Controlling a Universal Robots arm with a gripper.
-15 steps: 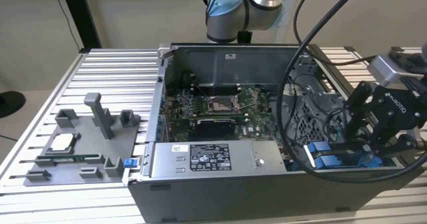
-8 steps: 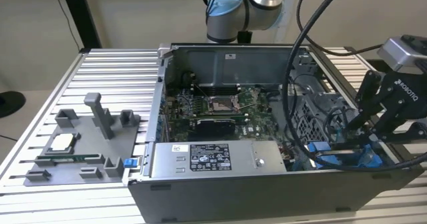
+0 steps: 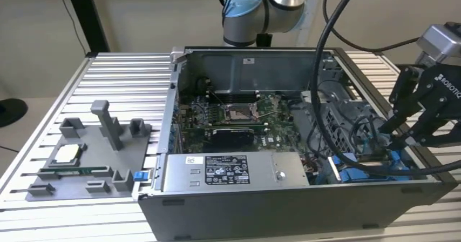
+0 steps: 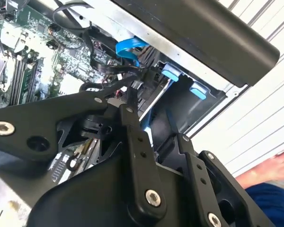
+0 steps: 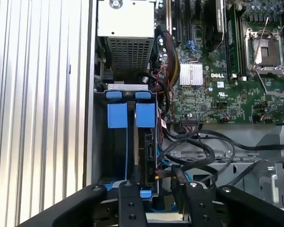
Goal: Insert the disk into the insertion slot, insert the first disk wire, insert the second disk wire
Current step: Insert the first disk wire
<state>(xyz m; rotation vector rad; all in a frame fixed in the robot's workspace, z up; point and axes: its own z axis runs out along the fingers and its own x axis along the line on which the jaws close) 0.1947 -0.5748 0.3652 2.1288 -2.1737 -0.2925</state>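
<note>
case [image 3: 288, 215] on table [image 3: 122, 74] | tray [image 3: 97, 161] at exterior view's left | tool [image 3: 398, 135] above case

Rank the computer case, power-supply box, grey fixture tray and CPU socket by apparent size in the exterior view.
Largest to smallest:
computer case
grey fixture tray
power-supply box
CPU socket

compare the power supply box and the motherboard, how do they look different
The power supply box is a closed silver-grey metal block with a printed label. The motherboard is an open green board studded with parts. In the exterior view, the power supply box stands high along the case's near wall, while the motherboard lies flat and lower, on the case floor. Both sit inside the open computer case.
</note>
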